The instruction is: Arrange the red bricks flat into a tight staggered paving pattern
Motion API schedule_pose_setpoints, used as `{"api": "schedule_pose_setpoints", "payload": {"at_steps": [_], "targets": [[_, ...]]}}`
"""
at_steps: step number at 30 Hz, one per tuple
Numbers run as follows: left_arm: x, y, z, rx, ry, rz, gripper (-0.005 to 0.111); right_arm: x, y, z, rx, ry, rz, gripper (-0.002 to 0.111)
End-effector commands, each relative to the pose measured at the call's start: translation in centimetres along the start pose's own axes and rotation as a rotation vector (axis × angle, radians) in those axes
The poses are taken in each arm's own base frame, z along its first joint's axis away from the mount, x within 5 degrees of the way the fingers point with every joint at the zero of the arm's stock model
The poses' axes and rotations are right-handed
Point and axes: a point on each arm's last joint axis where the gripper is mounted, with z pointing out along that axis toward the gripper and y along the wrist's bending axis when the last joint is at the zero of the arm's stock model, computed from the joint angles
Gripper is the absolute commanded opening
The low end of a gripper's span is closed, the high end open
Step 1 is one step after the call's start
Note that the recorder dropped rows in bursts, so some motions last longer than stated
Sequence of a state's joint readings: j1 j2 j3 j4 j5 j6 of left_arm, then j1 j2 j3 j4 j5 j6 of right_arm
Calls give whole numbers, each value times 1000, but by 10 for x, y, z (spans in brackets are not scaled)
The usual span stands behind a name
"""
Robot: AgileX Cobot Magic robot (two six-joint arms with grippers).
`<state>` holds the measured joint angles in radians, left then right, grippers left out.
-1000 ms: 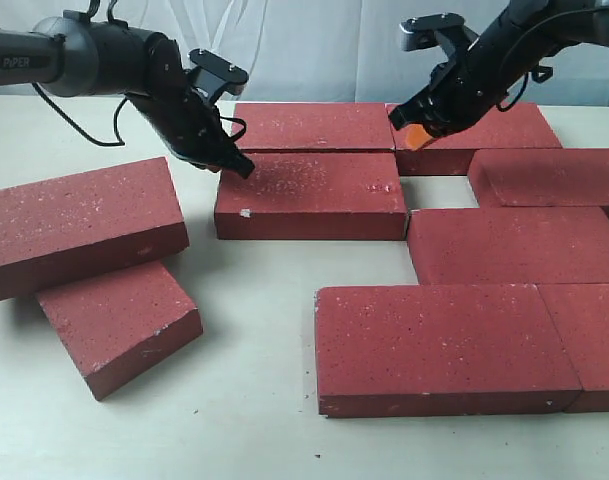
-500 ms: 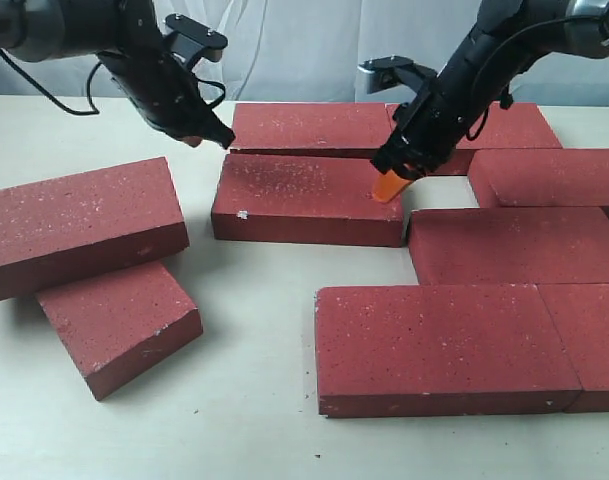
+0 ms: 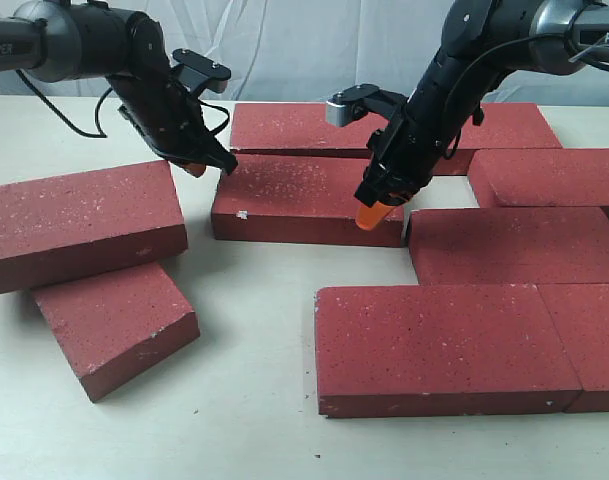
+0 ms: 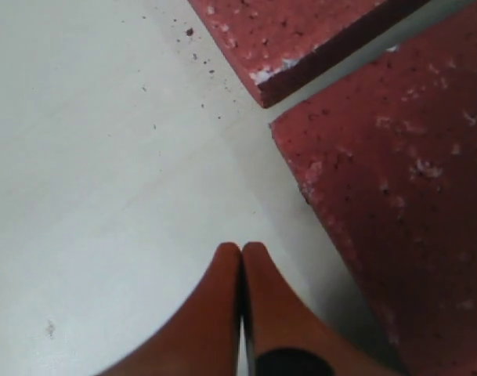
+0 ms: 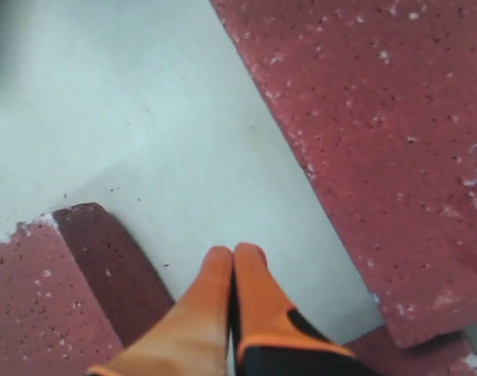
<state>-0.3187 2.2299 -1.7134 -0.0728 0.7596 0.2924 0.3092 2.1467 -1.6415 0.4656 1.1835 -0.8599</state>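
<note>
Several red bricks lie flat on the pale table. The middle brick sits in front of a back brick. My left gripper is shut and empty, low over the table by the middle brick's back left corner. My right gripper is shut and empty, its orange fingertips down at the middle brick's right end, over the bare gap beside the neighbouring brick. At the left, one brick leans tilted on another.
More bricks lie at the back right, far right and front, with one cut off by the frame. Bare table shows at the front left. A pale curtain hangs behind.
My right gripper swung from the back right down and left to the middle brick's right end. My left gripper lifted away, then came back down. The middle brick shifted slightly left.
</note>
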Motion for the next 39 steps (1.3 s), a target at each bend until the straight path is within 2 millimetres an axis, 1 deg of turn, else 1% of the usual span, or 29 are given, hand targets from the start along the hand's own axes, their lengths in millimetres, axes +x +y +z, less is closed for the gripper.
{"api": "schedule_pose_setpoints", "payload": {"at_steps": [1,5,9,12,16,21,31,36,39], "targets": [[1,-4,12,17,2,-5,0,2,5,-2,-17,28,-46,-1],[-2,-11,13,19,-13,24,0,2,3,3,-24,36,-44,-1],[-12,-15,5,32,-39,26,0,4,-3,14,-35,52,-32,-1],[-16,-18,1,58,-50,6,0,5,-4,17,-39,56,-29,-1],[-16,-18,2,58,-43,7,0,7,-5,19,-38,76,-32,-1],[-12,-18,7,56,-14,17,0,5,-10,20,12,59,-41,-1],[-9,-17,7,56,19,26,0,-1,-28,18,214,-4,-16,-1],[-9,-19,7,68,21,16,0,0,-29,18,222,5,-14,-1],[-11,-23,7,112,6,-2,0,0,-29,17,225,4,-15,-1]]}}
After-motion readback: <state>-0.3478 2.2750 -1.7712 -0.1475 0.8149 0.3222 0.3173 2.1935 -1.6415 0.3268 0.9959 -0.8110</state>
